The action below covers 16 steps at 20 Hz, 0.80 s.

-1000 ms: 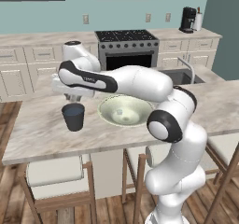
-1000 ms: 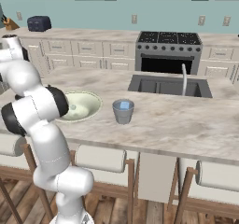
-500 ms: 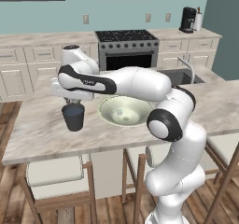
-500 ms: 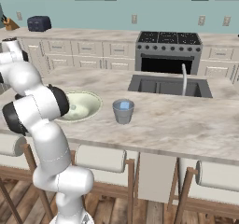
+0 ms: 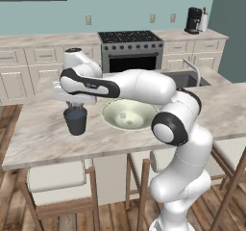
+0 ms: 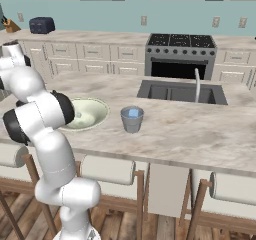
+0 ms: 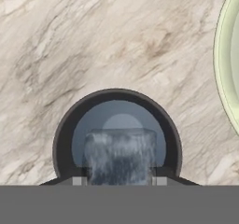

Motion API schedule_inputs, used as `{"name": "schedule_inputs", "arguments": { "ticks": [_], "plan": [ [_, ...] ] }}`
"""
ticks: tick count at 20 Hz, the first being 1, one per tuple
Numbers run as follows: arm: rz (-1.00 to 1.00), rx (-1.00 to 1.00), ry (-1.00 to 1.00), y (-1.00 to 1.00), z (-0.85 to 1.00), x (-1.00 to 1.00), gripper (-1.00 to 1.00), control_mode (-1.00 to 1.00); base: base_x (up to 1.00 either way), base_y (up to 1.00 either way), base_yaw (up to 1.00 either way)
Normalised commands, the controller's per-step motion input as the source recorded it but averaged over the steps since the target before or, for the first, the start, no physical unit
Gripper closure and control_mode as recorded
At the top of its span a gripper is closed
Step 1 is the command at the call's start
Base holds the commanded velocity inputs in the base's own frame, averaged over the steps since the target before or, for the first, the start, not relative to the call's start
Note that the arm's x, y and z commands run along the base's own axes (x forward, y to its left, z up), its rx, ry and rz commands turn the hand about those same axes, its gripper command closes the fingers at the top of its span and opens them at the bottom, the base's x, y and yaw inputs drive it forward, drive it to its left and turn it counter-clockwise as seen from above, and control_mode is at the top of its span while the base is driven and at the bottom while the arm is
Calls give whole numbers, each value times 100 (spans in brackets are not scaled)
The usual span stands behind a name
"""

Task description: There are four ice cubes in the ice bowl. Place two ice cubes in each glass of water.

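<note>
My gripper (image 5: 75,105) hangs straight over the dark charcoal glass of water (image 5: 76,121) at the counter's left. It is shut on a pale translucent ice cube (image 7: 120,154), which sits just above the water inside the dark rim (image 7: 63,134). The cream-green ice bowl (image 5: 140,120) lies right of this glass, and a small pale cube (image 5: 123,115) rests in it. The lighter grey glass (image 6: 132,122) stands right of the bowl (image 6: 99,115), with a pale-blue cube (image 6: 133,112) at its top.
The marble island counter (image 5: 43,134) carries all of this, with stools (image 5: 60,182) tucked under its near edge. A sink with a tap (image 6: 196,84) is set into the counter beyond the lighter glass. The stove (image 5: 129,49) stands against the back wall.
The hand has come down slightly over the dark glass with the cube still in it. The bowl and both glasses have not moved.
</note>
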Motion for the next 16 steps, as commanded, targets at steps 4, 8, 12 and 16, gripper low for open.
{"name": "schedule_inputs", "arguments": {
  "ticks": [4,8,12,16],
  "plan": [
    [0,0,0,0,-14,0,100,-100,0,0,0],
    [0,0,0,0,-16,5,-100,-100,0,0,0],
    [0,0,0,0,-6,6,-100,-100,0,0,0],
    [0,0,0,0,0,2,-100,-100,0,0,0]
  ]
}}
